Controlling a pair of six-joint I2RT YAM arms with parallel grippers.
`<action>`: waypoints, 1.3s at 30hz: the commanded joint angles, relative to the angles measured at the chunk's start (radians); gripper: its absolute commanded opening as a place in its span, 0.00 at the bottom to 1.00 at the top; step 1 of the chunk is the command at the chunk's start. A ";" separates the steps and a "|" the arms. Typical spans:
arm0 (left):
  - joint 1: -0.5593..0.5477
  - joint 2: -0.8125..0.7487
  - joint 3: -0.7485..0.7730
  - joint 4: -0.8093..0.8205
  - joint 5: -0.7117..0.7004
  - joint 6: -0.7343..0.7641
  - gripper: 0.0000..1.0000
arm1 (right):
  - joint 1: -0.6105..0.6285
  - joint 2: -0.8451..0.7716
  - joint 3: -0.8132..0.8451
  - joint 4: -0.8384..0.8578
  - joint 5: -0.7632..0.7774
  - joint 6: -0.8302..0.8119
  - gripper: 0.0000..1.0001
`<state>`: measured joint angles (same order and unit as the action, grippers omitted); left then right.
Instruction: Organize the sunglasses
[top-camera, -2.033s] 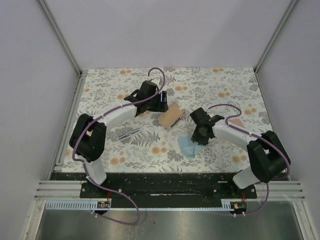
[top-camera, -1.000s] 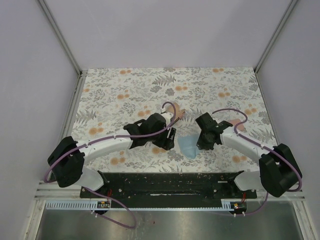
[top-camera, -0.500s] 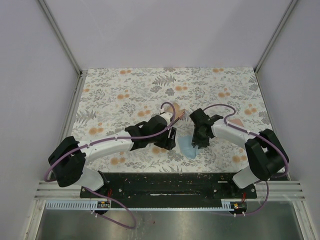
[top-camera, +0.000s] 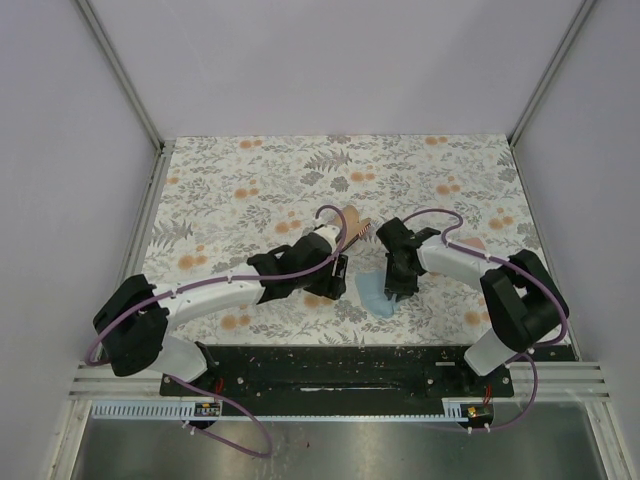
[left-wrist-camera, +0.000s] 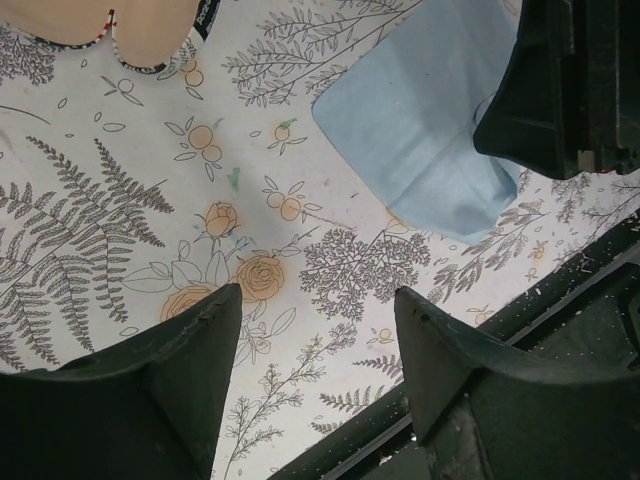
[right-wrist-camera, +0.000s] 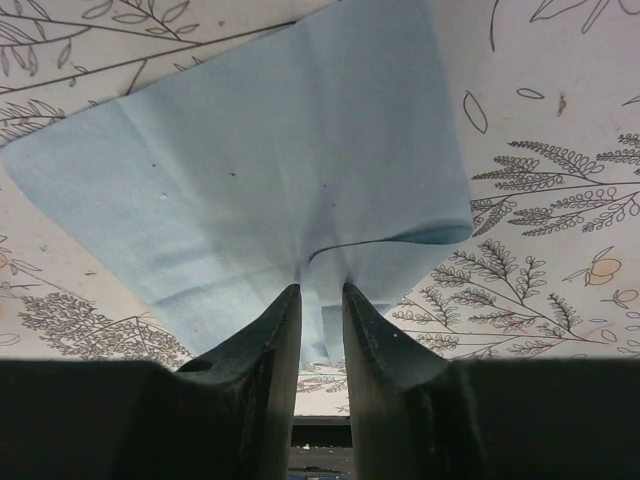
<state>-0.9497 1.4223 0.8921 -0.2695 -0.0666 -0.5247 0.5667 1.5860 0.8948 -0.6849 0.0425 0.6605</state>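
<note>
No sunglasses show in any view; the left arm covers the spot at the table's left middle. My left gripper (top-camera: 336, 277) is open and empty, low over the floral cloth, its fingers (left-wrist-camera: 190, 360) spread wide in the left wrist view (left-wrist-camera: 320, 315). My right gripper (top-camera: 396, 283) is closing on a raised fold of a light blue cleaning cloth (top-camera: 377, 295). The right wrist view shows the jaws (right-wrist-camera: 320, 292) still a little apart over the cloth (right-wrist-camera: 270, 160). The cloth also shows in the left wrist view (left-wrist-camera: 415, 130).
A tan open case with a flag-striped edge (top-camera: 352, 221) lies just behind the two grippers and shows in the left wrist view (left-wrist-camera: 130, 25). A pink item (top-camera: 473, 245) lies behind the right arm. The black table edge (left-wrist-camera: 560, 300) is close in front.
My left arm swung from the back of the table to the front centre, over where a silvery pair lay. My right gripper stayed over the blue cloth and closed a little.
</note>
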 joint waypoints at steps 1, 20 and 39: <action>0.003 -0.037 -0.019 0.012 -0.041 0.000 0.66 | 0.004 0.014 -0.005 -0.030 0.002 -0.038 0.30; -0.046 0.009 0.001 0.064 0.062 0.035 0.66 | -0.040 -0.279 -0.146 -0.039 0.003 0.154 0.00; -0.086 0.198 0.073 0.155 0.079 -0.072 0.64 | -0.105 -0.261 -0.252 0.159 -0.156 0.185 0.31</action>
<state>-1.0523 1.6016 0.9016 -0.1692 0.0227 -0.5518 0.4618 1.2949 0.6239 -0.5842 -0.0967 0.8337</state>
